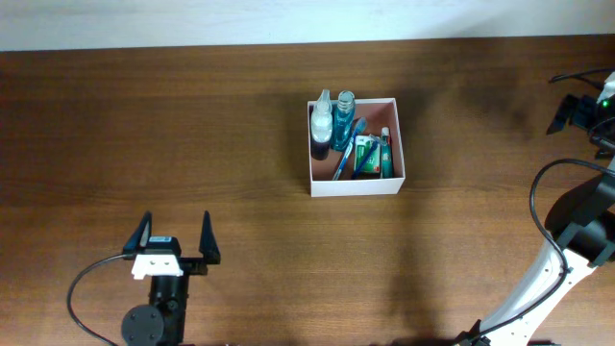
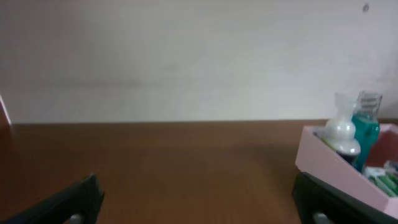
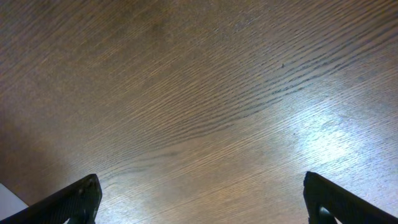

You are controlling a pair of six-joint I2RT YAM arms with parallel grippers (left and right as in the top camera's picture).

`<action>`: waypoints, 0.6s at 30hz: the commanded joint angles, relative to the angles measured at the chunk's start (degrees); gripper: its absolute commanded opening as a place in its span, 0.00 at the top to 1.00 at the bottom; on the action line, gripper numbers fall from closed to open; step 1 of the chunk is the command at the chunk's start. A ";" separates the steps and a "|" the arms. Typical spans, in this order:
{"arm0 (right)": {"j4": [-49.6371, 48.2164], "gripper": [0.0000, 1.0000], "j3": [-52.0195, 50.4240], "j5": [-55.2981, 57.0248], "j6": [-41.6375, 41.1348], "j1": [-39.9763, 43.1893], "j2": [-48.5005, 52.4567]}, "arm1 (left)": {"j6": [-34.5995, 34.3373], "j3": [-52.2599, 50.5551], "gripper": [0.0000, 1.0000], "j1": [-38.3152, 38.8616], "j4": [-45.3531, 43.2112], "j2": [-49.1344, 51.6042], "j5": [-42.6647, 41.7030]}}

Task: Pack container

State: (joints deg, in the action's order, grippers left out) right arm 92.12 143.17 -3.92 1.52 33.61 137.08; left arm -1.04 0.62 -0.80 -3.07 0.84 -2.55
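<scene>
The container, a square white-walled box with a pinkish inside, stands at the table's middle back. It holds a dark bottle with a white pump, a blue bottle, a blue toothbrush and a green packet. The left wrist view shows the container at its right edge with the two bottles standing in it. My left gripper is open and empty near the front left, far from the container. My right gripper is open over bare wood; its arm is at the overhead view's right edge.
The brown wooden table ends at a pale wall along the back. The right arm's white link and black cable occupy the front right corner. The left arm's base is at the front left.
</scene>
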 commanded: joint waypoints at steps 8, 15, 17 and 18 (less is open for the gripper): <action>-0.04 0.01 -0.37 0.28 -0.02 0.17 -1.60 | 1.36 -0.15 0.01 -0.24 7.48 -0.57 -0.76; -0.02 0.01 -0.37 0.28 -0.02 0.17 -1.60 | 1.31 -0.15 0.01 -0.22 7.43 -0.57 -1.09; -0.04 0.01 -0.37 0.28 -0.02 0.17 -1.60 | 1.31 -0.13 0.00 -0.24 7.43 -0.57 -1.09; -0.04 0.01 -0.37 0.28 -0.02 0.17 -1.60 | 1.31 -0.15 0.01 -0.24 7.43 -0.57 -1.09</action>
State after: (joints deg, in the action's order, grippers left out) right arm 92.12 143.17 -3.90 1.52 33.61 137.08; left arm -0.86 0.62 -0.78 3.95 0.84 -2.81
